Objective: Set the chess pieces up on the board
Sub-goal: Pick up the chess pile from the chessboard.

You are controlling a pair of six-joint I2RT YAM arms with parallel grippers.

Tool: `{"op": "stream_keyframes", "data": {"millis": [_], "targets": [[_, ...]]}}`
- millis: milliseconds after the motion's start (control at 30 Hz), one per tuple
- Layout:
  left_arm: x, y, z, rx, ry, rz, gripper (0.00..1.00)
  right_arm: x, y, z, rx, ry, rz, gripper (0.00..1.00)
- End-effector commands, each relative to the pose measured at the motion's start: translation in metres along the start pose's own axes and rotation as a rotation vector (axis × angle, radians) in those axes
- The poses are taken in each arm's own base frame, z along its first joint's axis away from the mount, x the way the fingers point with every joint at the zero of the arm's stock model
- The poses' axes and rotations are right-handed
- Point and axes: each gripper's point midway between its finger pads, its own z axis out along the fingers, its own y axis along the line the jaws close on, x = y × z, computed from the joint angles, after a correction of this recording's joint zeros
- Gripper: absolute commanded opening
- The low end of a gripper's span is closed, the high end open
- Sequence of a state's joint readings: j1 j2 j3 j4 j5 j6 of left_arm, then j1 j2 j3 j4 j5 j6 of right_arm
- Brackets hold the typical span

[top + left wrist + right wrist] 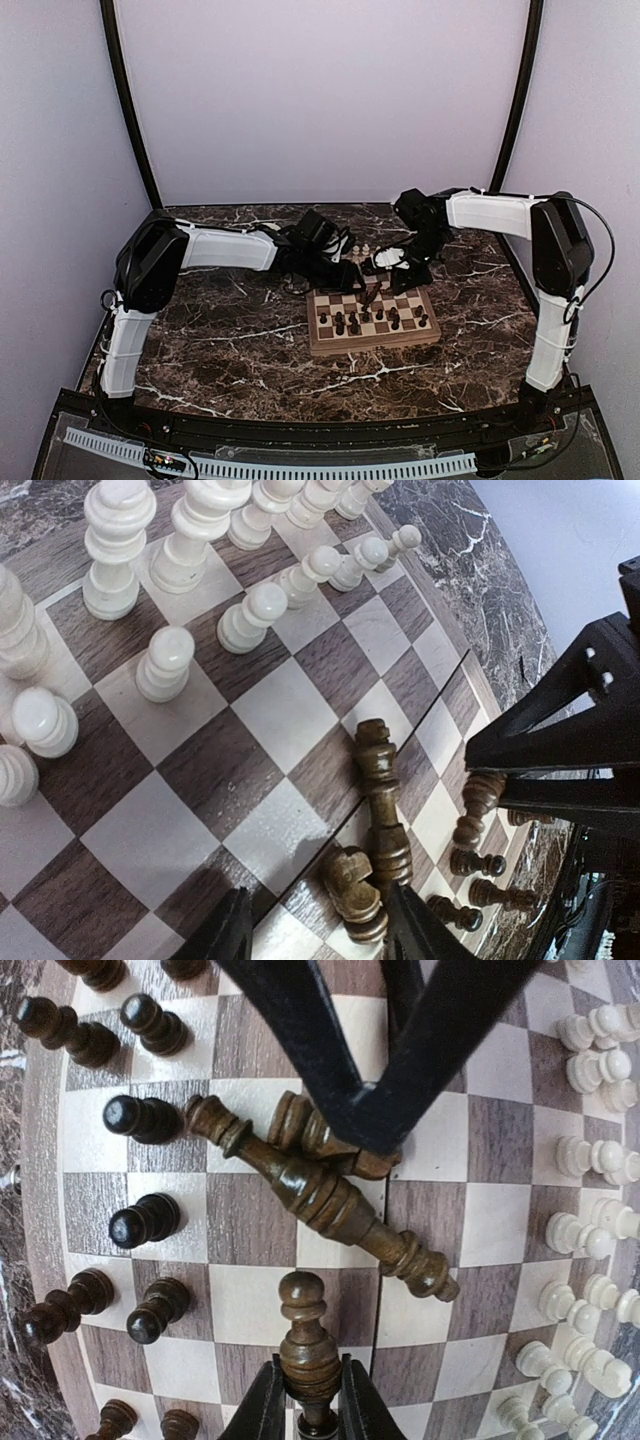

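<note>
Two dark chess pieces [320,1195] lie toppled mid-board [500,1225] | left gripper [318,912] jaws apart, astride the knight [350,890] | right gripper [308,1380] clamped on sideways dark piece [305,1330] | advice: turn it upright, lower it onto a free dark-side square, release gently, avoid neighbours

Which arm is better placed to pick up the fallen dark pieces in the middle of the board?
Left. The left gripper is open, with the fallen pieces lying between and just ahead of its fingers. The right gripper is shut on another dark piece.
</note>
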State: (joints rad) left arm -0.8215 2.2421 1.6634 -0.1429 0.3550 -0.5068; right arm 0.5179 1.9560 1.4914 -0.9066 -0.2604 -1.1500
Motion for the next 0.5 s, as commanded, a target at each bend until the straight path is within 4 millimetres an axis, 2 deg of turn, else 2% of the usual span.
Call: {"op": "stream_keyframes", "data": {"millis": [0,33,67,100,233,333,467], "targets": [[-0.006,-0.002,-0.018,0.001,-0.046,0.026,0.48,-0.016,-0.008,-0.036,0.046,-0.062,0.015,0.18],[-0.018,-0.012,-0.029,0.026,-0.097,0.048,0.48,-0.017,-0.009,-0.04,0.049,-0.073,0.023,0.18],[-0.016,-0.012,-0.032,0.035,-0.104,0.057,0.48,-0.018,-0.01,-0.044,0.051,-0.084,0.036,0.18],[-0.032,-0.027,-0.046,0.073,-0.174,0.099,0.49,-0.021,-0.012,-0.049,0.053,-0.103,0.047,0.18],[-0.045,-0.059,-0.077,0.199,-0.295,0.194,0.49,-0.037,-0.019,-0.071,0.065,-0.201,0.108,0.18],[-0.047,-0.078,-0.087,0.291,-0.315,0.223,0.49,-0.049,-0.022,-0.087,0.073,-0.271,0.137,0.18],[-0.048,-0.089,-0.087,0.364,-0.311,0.201,0.49,-0.062,-0.023,-0.099,0.084,-0.336,0.143,0.19]]}}
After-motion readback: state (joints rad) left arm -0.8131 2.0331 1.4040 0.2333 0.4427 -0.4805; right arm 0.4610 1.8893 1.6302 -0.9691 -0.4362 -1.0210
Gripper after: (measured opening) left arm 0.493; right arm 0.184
